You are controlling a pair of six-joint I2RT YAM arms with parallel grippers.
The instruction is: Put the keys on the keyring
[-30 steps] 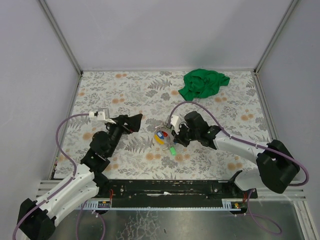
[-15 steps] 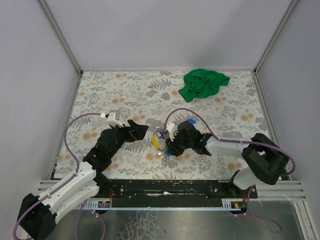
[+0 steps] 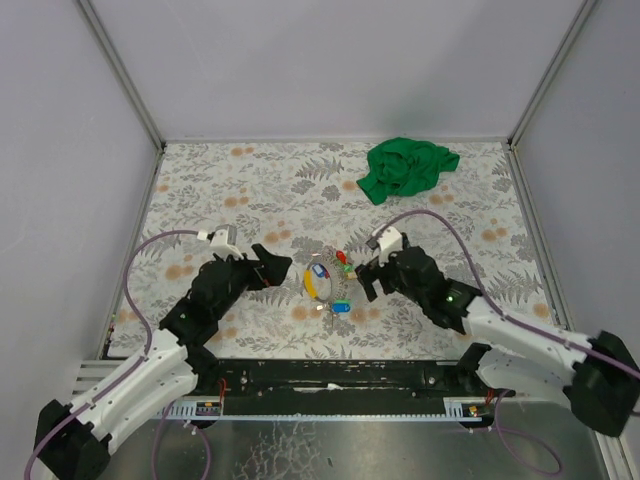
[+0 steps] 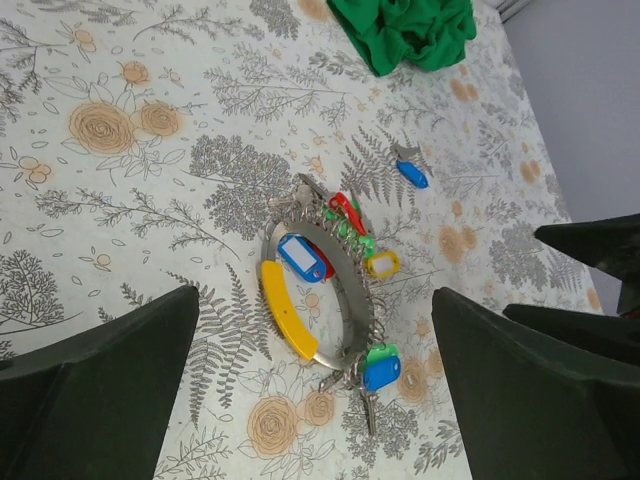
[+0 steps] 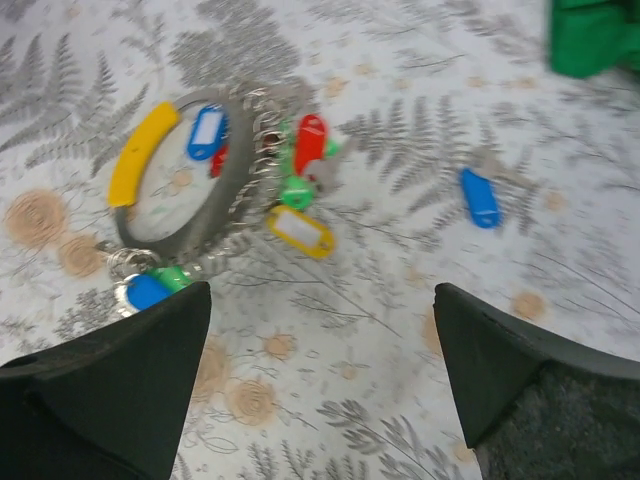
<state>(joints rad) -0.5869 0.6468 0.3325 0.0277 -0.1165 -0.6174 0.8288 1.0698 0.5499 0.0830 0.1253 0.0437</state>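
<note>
The keyring (image 3: pixel 314 287) lies flat on the floral table between my two grippers; it is a silvery loop (image 4: pixel 350 305) with a yellow grip (image 4: pixel 287 312). On it hang keys with a blue tag (image 4: pixel 305 257), a red tag (image 4: pixel 345 212), a yellow tag (image 4: pixel 382 264) and a blue-and-green pair (image 4: pixel 380 368). One blue key (image 4: pixel 411 173) lies loose beyond the ring, seen too in the right wrist view as the blue key (image 5: pixel 480 197). My left gripper (image 3: pixel 283 268) is open just left of the ring. My right gripper (image 3: pixel 366 282) is open just right of it, holding nothing.
A crumpled green cloth (image 3: pixel 407 167) sits at the back right of the table. Grey walls and metal rails (image 3: pixel 120 70) border the floral mat. My arms' bases stand along the near rail (image 3: pixel 340 375).
My right gripper has opened, let go of the key bunch and drawn back to the right. The keyring now rests on the table. My left gripper has edged closer to it.
</note>
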